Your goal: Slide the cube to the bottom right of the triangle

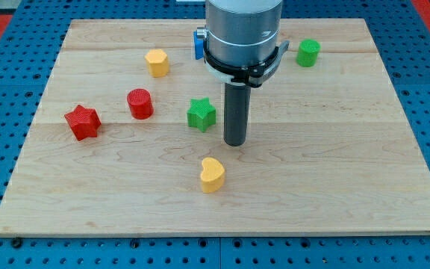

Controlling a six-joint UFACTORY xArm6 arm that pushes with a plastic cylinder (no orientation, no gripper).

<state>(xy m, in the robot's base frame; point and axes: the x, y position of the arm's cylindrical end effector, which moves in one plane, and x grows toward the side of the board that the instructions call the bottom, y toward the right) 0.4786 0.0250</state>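
Although the task calls for sliding a cube to the bottom right of a triangle, neither shape can be clearly made out on the wooden board [394,187]: the only candidate is a blue block [198,42] near the view's top, mostly hidden behind the grey arm housing [242,33], and its shape cannot be told. The arm carries no gripper, only a straight dark rod with nothing to open or close, and my tip [234,143] rests on the board near its middle, touching no block. Just to the tip's left, apart from it, sits a green star [201,113]; below and slightly left lies a yellow heart [212,174]. Further to the view's left stand a red cylinder [139,103] and a red star [82,122], with a yellow block [157,62], roughly hexagonal, above them. A green block [308,52], its shape unclear, sits near the top right. The blocks are scattered well apart, probably so that each can be pushed without disturbing the others. Judging from this layout, the tip would likely need to travel toward the top to get behind the blue block before any push begins.
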